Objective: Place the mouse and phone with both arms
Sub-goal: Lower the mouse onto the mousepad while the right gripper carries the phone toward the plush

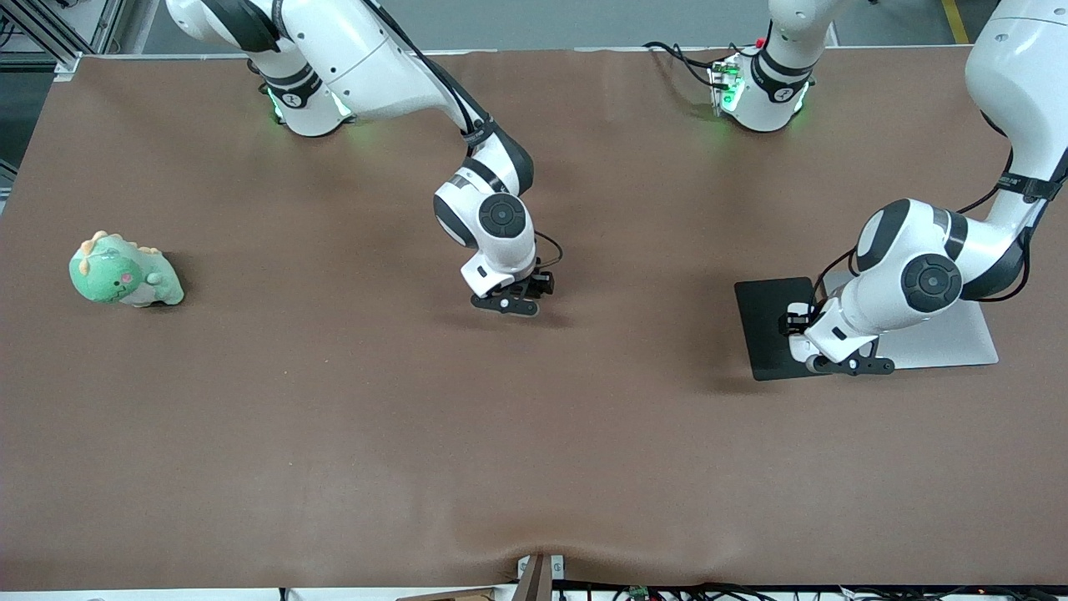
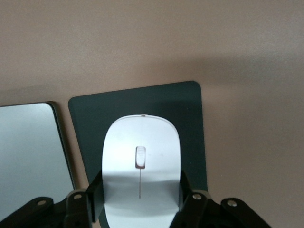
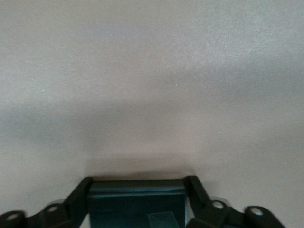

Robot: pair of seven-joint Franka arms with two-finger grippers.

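Black mouse pad (image 1: 763, 327) without readable markings

High front overview, two close wrist views

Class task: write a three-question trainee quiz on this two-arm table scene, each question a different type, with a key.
1. True or false: the left gripper is shut on the mouse.
2. The mouse is over: A) the green dinosaur toy; B) the black mouse pad; C) bare table.
3. What dark thing sits between the fingers of the right gripper?

Key
1. True
2. B
3. The phone
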